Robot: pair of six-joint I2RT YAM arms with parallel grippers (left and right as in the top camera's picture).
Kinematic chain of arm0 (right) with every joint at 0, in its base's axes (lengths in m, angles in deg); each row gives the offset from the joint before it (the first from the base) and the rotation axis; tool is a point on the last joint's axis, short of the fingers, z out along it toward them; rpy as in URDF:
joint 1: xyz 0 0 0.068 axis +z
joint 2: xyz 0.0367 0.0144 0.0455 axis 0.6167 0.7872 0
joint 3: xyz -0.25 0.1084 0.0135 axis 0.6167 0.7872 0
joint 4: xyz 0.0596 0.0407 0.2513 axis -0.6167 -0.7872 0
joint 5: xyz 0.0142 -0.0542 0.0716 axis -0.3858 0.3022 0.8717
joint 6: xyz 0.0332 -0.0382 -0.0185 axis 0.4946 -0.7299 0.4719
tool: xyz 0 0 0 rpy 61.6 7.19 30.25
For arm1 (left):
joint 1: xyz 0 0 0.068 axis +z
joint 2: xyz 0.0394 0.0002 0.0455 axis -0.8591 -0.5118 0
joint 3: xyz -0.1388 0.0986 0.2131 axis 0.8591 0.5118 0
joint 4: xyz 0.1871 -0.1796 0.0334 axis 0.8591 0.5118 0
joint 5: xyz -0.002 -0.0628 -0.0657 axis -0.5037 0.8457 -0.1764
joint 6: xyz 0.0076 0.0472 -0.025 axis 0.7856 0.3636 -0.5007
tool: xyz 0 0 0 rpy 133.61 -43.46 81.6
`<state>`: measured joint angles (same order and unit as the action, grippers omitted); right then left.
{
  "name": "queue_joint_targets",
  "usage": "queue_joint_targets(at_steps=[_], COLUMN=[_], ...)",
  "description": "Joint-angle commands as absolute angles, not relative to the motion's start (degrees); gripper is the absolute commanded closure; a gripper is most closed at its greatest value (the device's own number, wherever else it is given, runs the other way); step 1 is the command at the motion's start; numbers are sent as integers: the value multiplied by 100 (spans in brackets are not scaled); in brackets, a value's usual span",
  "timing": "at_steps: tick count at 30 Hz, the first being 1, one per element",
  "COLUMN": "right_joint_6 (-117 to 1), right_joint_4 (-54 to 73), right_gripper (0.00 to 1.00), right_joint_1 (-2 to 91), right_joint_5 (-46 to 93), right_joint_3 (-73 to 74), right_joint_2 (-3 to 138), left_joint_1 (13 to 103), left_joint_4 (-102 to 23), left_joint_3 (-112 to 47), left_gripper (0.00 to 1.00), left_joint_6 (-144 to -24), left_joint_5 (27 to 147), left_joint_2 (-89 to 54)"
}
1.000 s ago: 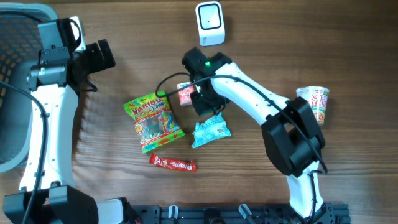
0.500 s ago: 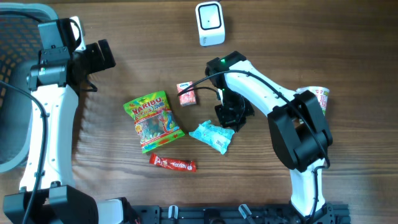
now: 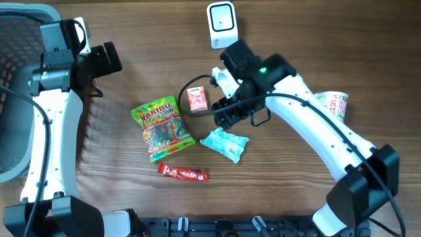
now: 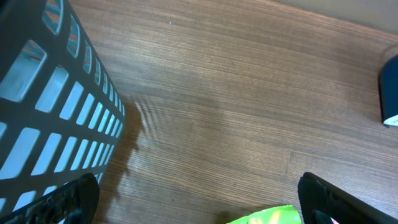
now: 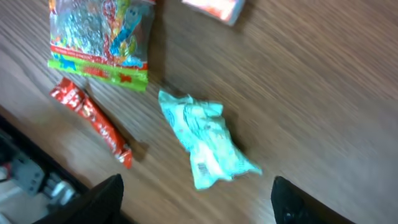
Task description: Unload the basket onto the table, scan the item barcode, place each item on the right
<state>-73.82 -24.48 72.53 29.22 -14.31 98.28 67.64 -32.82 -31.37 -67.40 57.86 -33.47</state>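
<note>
Overhead: my right pincer [image 3: 227,113] hangs over the counter [image 3: 131,210], between the small red box [image 3: 197,99] and the teal packet [image 3: 225,143], holding nothing. I take the packet to be the item to scan. It lies flat, just beside the Haribo bag [image 3: 162,128], with the red bar [image 3: 183,173] near it. The scanner [image 3: 222,25] stands well apart at the far edge. Risk noted: a black cable loops close to the red box, and a careless descent could drag that box into the packet. My left pincer [image 3: 108,59] sits by the basket [image 3: 13,99], idle.

Left wrist: the left pincer [image 4: 199,199] has its jaws spread wide with bare wood and a green corner of the Haribo bag between them. The basket wall [image 4: 50,112] is close on one side. No hazard here unless this arm swings inward.

Right wrist: my jaws are apart at the frame's lower corners, with the teal packet [image 5: 208,140] between and beyond them, untouched. A barcode patch shows near its lower end, facing up. Main risks:
- A finger could close over that patch.
- The soft, crumpled wrapper could fold and hide the code.
- The packet could sag or slip in a pinch by one corner.
- The code could be presented turned away from the scanner.
</note>
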Motion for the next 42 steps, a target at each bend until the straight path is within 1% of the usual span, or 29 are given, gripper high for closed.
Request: queue_joint_targets(at_steps=[1, 3, 8, 12, 13, 14, 15, 17, 19, 22, 24, 27, 29, 31, 32, 34, 36, 39, 40, 42], right_joint_6=[-7791, -7791, -7754, -7704, -7557, -7288, -6890, -6289, -5900, -5653, -5656, -5697, -6029, -6554, -6794, -6890, -7127, -7837, -8045, -8243], right_joint_4=[-1648, -1075, 166, 643, 706, 717, 691, 671, 673, 435, 276, 40, -78, -122, -151, -297, -481, -662, -636, -478], right_gripper=[23, 23, 23, 39, 44, 52, 56, 57, 58, 58, 61, 61, 58, 52, 51, 52, 50, 40, 34, 27], right_joint_1=[7433, 7483, 7487, 7481, 7474, 7470, 7450, 7339, 7116, 6602, 6307, 5859, 5734, 5723, 5743, 5844, 6018, 6480, 6635, 6925], right_joint_5=[2701, 2426, 2419, 2415, 2349, 2146, 1849, 1421, 1344, 1342, 1344, 1493, 2052, 2828, 3206, 3442, 3460, 3453, 3429, 3075], right_joint_3=[-666, -255, 714, 1190, 1280, 1312, 1315, 1315, 1315, 1315, 1312, 1227, 1133, 1074, 1072, 1072, 1072, 1120, 1149, 1212], right_joint_2=[9984, 9984, 9984, 9984, 9984, 9984, 9984, 9981, 9970, 9953, 9942, 9715, 9422, 9081, 8867, 8567, 8447, 8519, 8587, 8742], left_joint_1=[6813, 6813, 6813, 6813, 6813, 6813, 6813, 6813, 6813, 6813, 6813, 6813, 6813, 6813, 6813, 6813, 6813, 6813, 6813, 6813], left_joint_4=[-3295, -3295, -3295, -3295, -3295, -3295, -3295, -3295, -3295, -3295, -3295, -3295, -3295, -3295, -3295, -3295, -3295, -3295, -3295, -3295], left_joint_3=[-3181, -3181, -3181, -3181, -3181, -3181, -3181, -3181, -3181, -3181, -3181, -3181, -3181, -3181, -3181, -3181, -3181, -3181, -3181, -3181], left_gripper=[0, 0, 0, 0, 0, 0, 0, 0, 0, 0, 0, 0, 0, 0, 0, 0, 0, 0, 0, 0], left_joint_6=[-6650, -6650, -6650, -6650, -6650, -6650, -6650, -6650, -6650, -6650, -6652, -6650, -6650, -6650, -6650, -6650, -6652, -6650, -6650, -6650], left_joint_5=[5832, 5835, 5835, 5835, 5832, 5832, 5835, 5835, 5835, 5835, 5835, 5835, 5832, 5832, 5835, 5835, 5832, 5835, 5832, 5835], left_joint_2=[-3294, -3294, -3294, -3294, -3294, -3294, -3294, -3294, -3294, -3294, -3294, -3294, -3294, -3294, -3294, -3294, -3294, -3294, -3294, -3294])
